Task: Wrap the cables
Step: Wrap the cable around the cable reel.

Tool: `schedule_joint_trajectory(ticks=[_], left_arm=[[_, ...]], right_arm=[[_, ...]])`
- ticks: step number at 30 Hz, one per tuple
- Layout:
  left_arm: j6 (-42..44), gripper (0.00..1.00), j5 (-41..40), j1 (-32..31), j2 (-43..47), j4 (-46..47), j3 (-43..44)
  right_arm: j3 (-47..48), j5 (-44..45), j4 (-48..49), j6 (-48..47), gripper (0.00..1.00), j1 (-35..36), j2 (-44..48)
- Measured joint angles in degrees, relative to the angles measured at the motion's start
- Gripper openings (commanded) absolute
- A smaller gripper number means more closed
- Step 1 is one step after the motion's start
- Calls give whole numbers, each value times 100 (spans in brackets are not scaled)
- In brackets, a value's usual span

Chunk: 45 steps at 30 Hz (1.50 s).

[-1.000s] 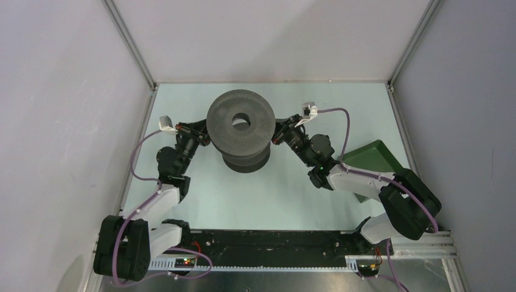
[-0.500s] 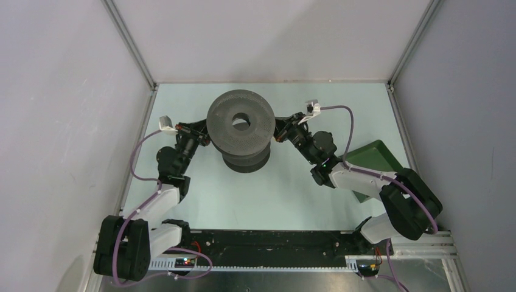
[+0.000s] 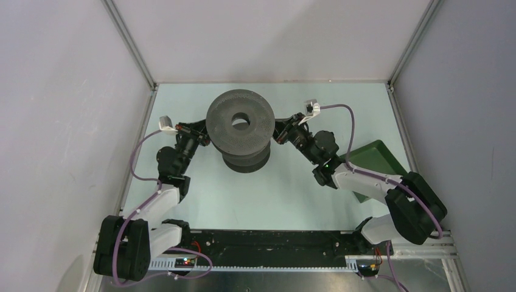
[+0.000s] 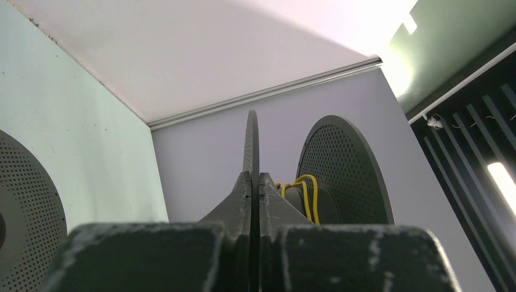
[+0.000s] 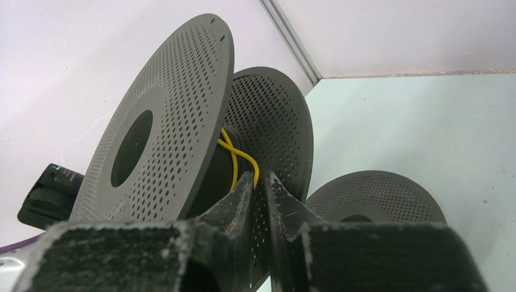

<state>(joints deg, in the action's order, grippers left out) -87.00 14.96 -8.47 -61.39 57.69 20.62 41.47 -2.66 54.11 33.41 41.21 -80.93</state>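
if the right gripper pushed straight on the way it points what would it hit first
Likely the yellow cable wound on the spool, just past the right gripper; depth is hard to judge.

The left arm and right arm, black and white.
Both had black joint housings and white link shells, with a purple hose looped along each. A green light glowed on the right one. The left claw and right claw were dark grey, scuffed pale.
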Motion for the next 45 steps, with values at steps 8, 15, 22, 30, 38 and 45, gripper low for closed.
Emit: schedule_joint_trajectory(ticks=[8, 15, 22, 30, 38, 45], left_arm=[[0, 0, 2, 0, 0, 2, 2], [2, 0, 2, 2, 0, 0, 7], [15, 0, 0, 11, -2, -7, 7], [46, 0, -4, 15, -7, -4, 9], [46, 0, -11, 20, -9, -4, 9], [48, 0, -31, 24, -13, -9, 9]], right_arm=[[-24, -197, -396, -131, 21, 0, 243], [-37, -229, -743, -457, 25, 35, 466], [-37, -122, -988, -920, 28, 188, 560], [-42, -105, -1091, -1154, 32, 225, 649], [-98, -269, -1113, -1259, 35, 225, 721], [-109, -424, -1255, -1460, 37, 225, 802]])
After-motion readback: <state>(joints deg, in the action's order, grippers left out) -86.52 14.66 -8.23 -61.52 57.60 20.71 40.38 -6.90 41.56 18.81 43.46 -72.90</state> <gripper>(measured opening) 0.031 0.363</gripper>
